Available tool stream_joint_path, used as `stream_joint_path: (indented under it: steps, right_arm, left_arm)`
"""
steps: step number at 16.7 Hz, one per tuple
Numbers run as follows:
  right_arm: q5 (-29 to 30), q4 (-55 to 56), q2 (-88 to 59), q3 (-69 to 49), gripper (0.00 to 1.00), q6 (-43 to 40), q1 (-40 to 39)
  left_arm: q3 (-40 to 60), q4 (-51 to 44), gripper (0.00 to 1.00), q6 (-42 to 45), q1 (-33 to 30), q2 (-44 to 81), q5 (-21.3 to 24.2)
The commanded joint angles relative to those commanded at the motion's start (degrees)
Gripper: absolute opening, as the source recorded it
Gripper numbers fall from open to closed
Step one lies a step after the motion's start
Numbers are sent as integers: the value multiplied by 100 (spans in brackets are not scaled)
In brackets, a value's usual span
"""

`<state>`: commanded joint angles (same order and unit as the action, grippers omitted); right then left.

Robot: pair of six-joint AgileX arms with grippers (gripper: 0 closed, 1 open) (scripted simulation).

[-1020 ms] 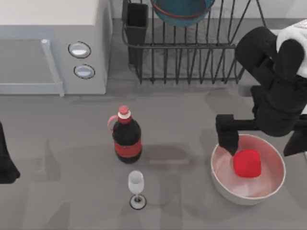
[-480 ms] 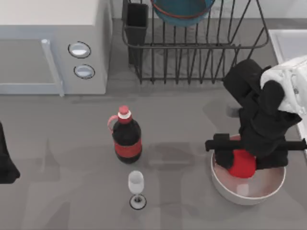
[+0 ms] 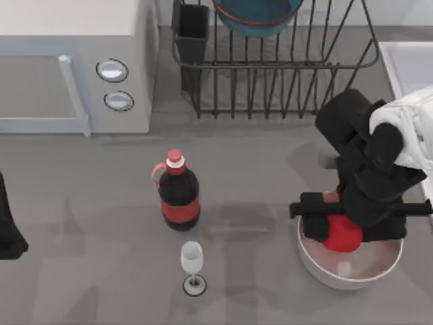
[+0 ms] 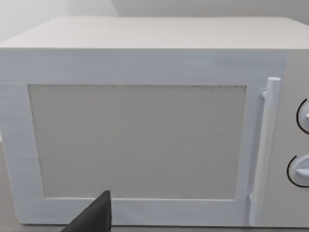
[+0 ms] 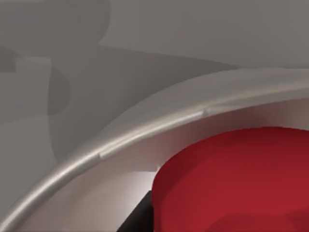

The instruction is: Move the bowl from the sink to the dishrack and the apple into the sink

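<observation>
The right end effector [image 3: 342,227] reaches down into the whitish bowl [image 3: 318,264] at the worktop's right, over the apple [image 3: 344,235]; its grip cannot be told. The teal bowl [image 3: 257,17] sits in the dishrack [image 3: 270,74]. The sink [image 3: 399,57] lies right of the rack. The left arm is parked at the left edge.

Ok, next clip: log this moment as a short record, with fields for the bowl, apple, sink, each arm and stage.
bowl: round teal-blue bowl, already in the black wire dishrack
apple: small red apple, inside the whitish-silver bowl
sink: pale rectangular sink, at the table's right edge
right gripper: down in the whitish bowl, at the apple
left arm: parked at the table's left edge
stage: apple not yet moved
</observation>
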<state>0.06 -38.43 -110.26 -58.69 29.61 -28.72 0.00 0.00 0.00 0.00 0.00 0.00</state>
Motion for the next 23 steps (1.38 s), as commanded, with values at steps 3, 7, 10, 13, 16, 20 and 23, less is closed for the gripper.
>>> stream_joint_path:
  steps: [3, 7, 10, 13, 16, 20, 23]
  right_arm:
    - [0, 0, 0, 0, 70, 0, 0]
    - [0, 0, 0, 0, 40, 0, 0]
    - [0, 0, 0, 0, 17, 0, 0]
    - [0, 0, 0, 0, 0, 0, 0]
    - [0, 0, 0, 0, 0, 0, 0]
    - [0, 0, 0, 0, 0, 0, 0]
    - [-4, -452, 672, -214, 0, 0, -131]
  left_arm:
    - [0, 0, 100, 0, 0, 0, 0]
    - [0, 0, 100, 0, 0, 0, 0]
    - [0, 0, 100, 0, 0, 0, 0]
    - [0, 0, 100, 0, 0, 0, 0]
    - [0, 0, 100, 0, 0, 0, 0]
    - [0, 0, 100, 0, 0, 0, 0]
    - [0, 0, 100, 0, 0, 0, 0]
